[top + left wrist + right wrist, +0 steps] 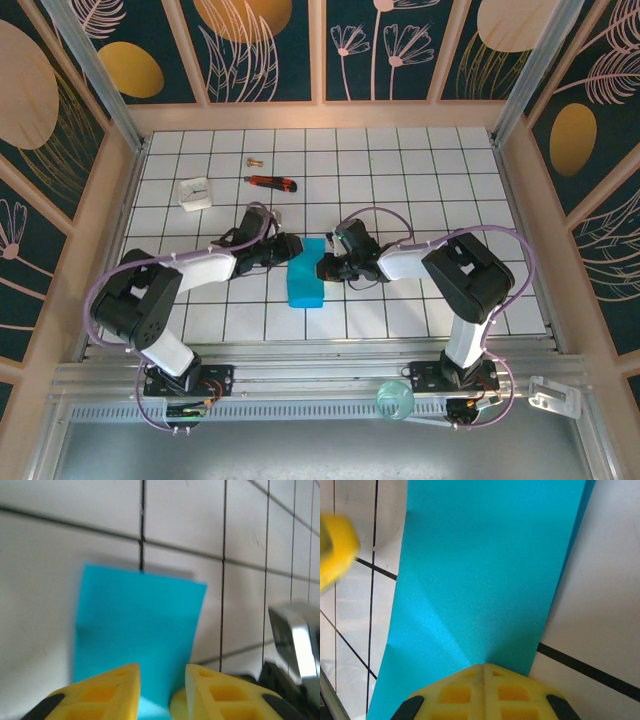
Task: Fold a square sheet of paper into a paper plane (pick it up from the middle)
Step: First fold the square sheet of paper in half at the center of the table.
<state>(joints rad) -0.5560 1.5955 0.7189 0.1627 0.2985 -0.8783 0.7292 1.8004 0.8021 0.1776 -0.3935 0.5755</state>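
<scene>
The square sheet of paper (305, 275) is a folded teal strip lying on the white tiled table (420, 180) between my two arms. My left gripper (290, 250) reaches it from the left. In the left wrist view its yellow fingers (112, 690) stand apart, the left gripper (162, 680) above the paper (135, 635). My right gripper (322, 268) comes from the right. In the right wrist view the right gripper (484, 667) is shut, its jaws pressed together on the paper (485, 570), and creases fan out from the tips.
A red-and-black utility knife (272, 182), a small white block (194, 193) and a small brass piece (253, 160) lie at the back left. A teal roll (394, 402) sits on the front rail. Patterned walls enclose the table.
</scene>
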